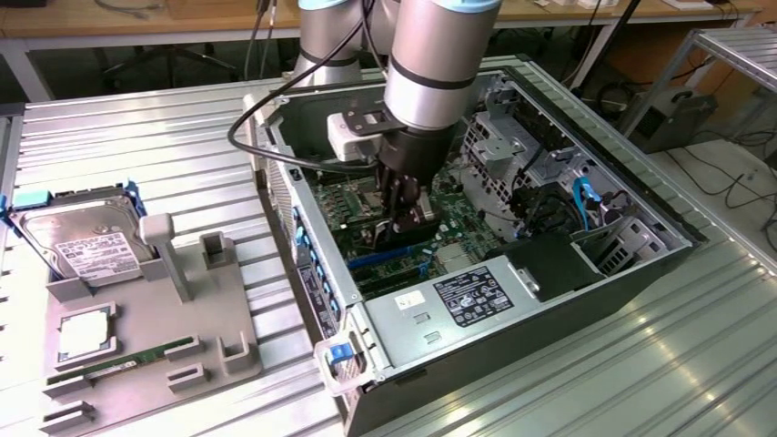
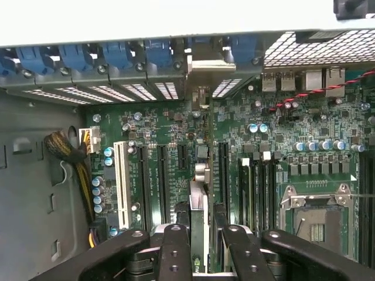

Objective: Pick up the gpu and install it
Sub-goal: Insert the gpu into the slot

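**GPU dangling over the board: plenty of ways this goes sideways**

The arm's gripper [image 1: 407,214] is down inside the open computer case [image 1: 631,264]. Its jaws are drawn in partway and clamped on the gpu [image 2: 199,205], which sits edge-on between the fingers [image 2: 176,252], close over the motherboard [image 2: 275,129]. The card's silver bracket [image 2: 205,63] is up by the back panel, beside the row of blue clips [image 2: 117,55].

The main worry is alignment. The card hangs near a long black slot [image 2: 222,175], but it's hard to tell whether its edge is really square over it. If it's off, any push down would probably land the contacts on the board or on the little capacitors [image 2: 258,127] nearby. The bracket could also catch the panel's lip and tip the card. It's a thin card in a narrow pinch, so it might pivot or slip if it meets resistance. The yellow-and-black cable bundle [image 2: 82,170] sits well apart, so a snag there seems unlikely.
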### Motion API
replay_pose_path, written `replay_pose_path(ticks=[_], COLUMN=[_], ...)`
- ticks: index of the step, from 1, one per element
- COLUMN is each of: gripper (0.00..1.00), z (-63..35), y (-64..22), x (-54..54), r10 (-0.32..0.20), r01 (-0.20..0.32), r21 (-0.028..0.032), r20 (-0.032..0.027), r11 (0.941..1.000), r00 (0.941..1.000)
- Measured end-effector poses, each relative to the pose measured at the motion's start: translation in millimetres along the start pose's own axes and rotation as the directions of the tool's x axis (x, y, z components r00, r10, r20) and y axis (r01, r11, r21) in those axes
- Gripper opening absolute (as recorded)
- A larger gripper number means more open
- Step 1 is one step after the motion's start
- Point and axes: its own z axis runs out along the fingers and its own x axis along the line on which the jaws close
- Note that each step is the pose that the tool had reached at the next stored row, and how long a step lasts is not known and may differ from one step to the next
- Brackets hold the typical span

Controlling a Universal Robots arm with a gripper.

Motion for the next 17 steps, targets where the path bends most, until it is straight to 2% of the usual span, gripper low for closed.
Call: replay_pose_path(ticks=[6,8,9,17], gripper=[0.26,0.26,0.26,0.26], z=[2.1,3.2,3.6,7.5], y=[0.1,0.2,0.5,2.8], x=[-1.1,-1.5,-1.6,-1.5], r10=[-0.027,-0.026,-0.025,-0.023], r01=[0.027,0.026,0.025,0.023], r21=[0.0003,0.0003,0.0004,0.0002], r20=[0.0007,0.007,0.0083,0.0118], r11=[0.9996,0.9997,0.9997,0.9997], r00=[0.9996,0.9996,0.9996,0.9997])
